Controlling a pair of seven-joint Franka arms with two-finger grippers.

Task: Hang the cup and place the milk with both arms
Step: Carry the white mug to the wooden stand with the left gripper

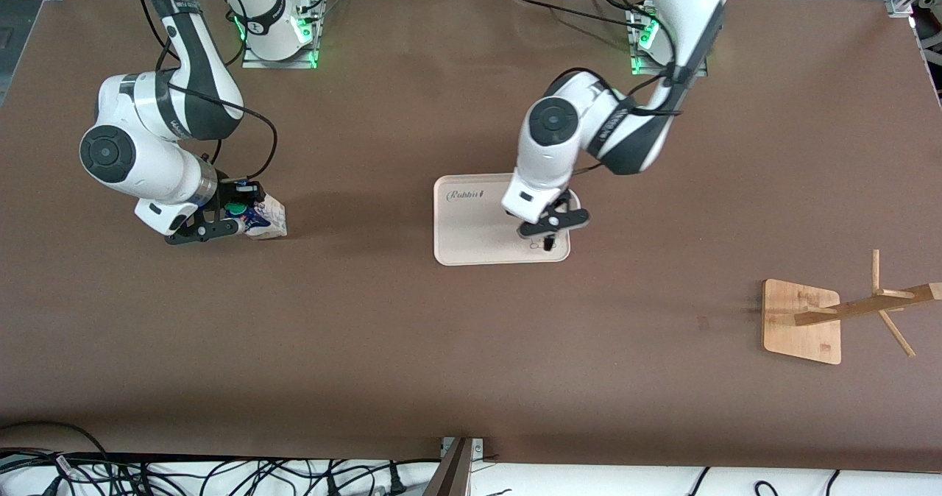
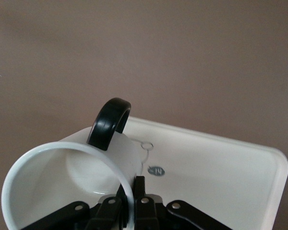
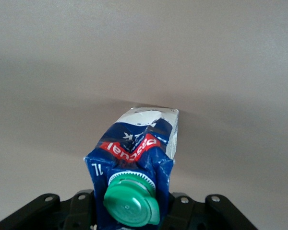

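Observation:
The white cup [image 2: 53, 177] is upright over the white tray [image 2: 221, 167], its black loop handle [image 2: 109, 122] out to the side. My left gripper [image 2: 133, 191] is shut on the cup's rim, one finger inside and one outside. In the front view this gripper [image 1: 548, 235] is over the tray [image 1: 471, 224], and the wrist hides the cup. Toward the right arm's end of the table, my right gripper [image 1: 234, 215] is shut on the top of the blue milk carton [image 1: 266, 216]. The carton [image 3: 141, 143] tilts away from the gripper [image 3: 132, 211], green cap [image 3: 132, 203] between the fingers.
A wooden cup rack with a square base [image 1: 802, 319] and a leaning pegged post [image 1: 868, 306] stands toward the left arm's end, nearer the front camera than the tray. Brown tabletop lies between the carton and the tray. Cables run along the table's front edge.

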